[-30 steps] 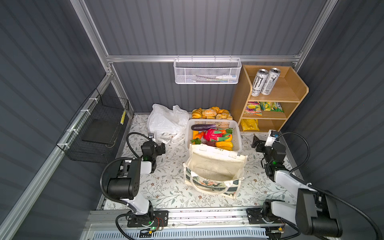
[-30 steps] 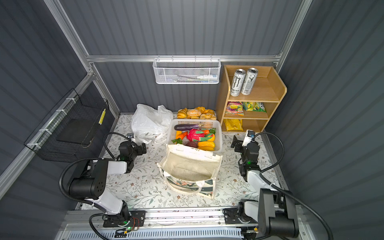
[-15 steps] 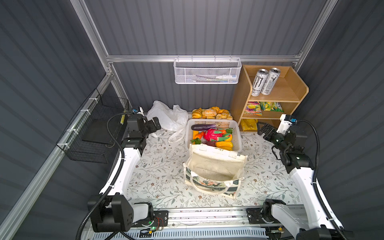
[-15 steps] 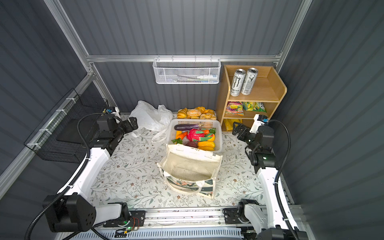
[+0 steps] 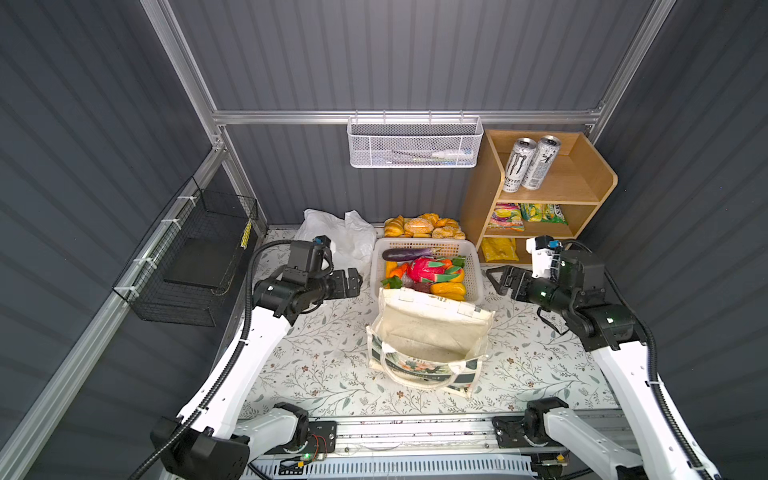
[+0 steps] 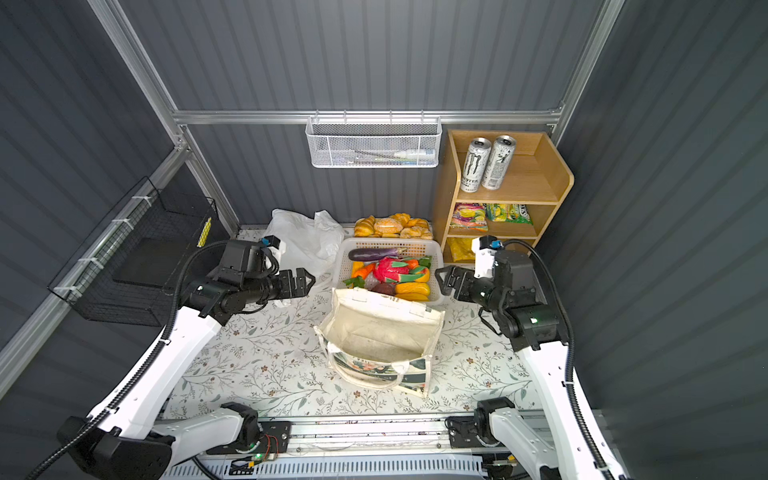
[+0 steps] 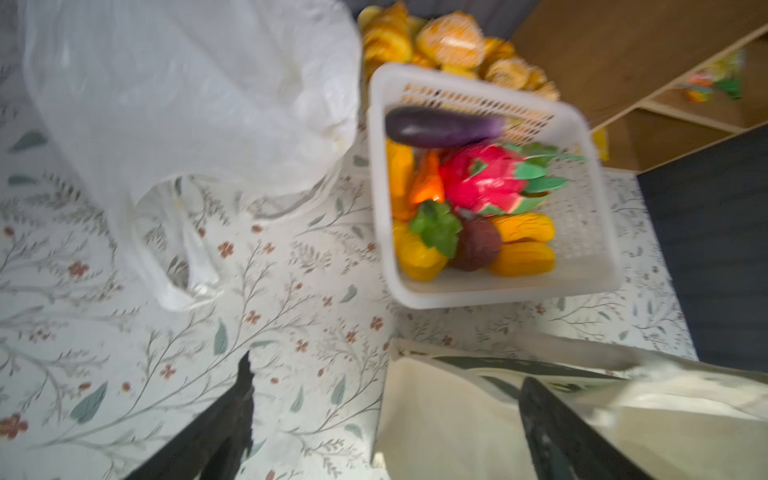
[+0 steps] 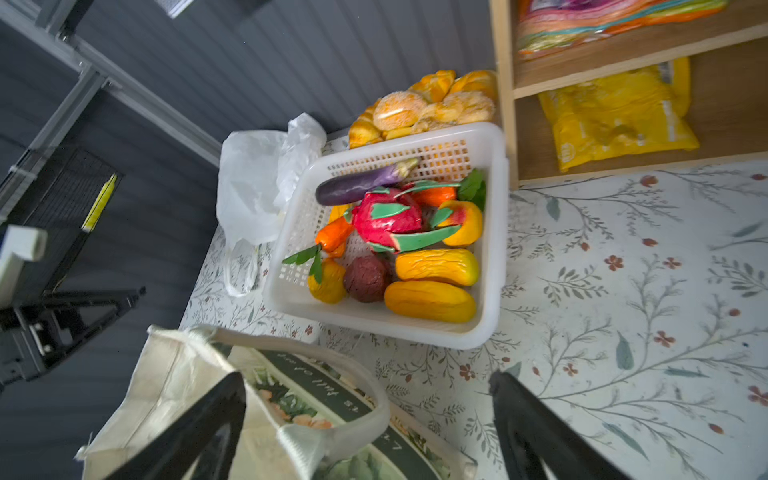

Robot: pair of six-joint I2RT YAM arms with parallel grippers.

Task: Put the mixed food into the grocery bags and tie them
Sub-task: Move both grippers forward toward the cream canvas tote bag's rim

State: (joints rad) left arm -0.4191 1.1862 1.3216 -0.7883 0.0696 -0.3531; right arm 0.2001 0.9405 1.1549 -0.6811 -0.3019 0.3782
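Both hands are empty, with jaws spread wide. The left hand (image 5: 355,283) hovers over the surface (image 5: 316,365) beside the basket (image 5: 476,270) wall nearest the plastic bag (image 5: 338,239). The right hand (image 5: 496,280) hovers beside the opposite wall.

Nothing is packed. Toy produce (image 5: 424,270) — dragon fruit on top — lies heaped in the basket. Packets (image 5: 525,214) lie on the shelf (image 5: 590,183). The tote (image 5: 428,332) stands open just in front of the basket, unsupported.

Hazards:
- Glossy, rounded produce may slip from a narrow pinch.
- A hand snagging a strap (image 8: 376,386) would likely topple the tote.
- The plastic bag lies crumpled — open its mouth before loading.
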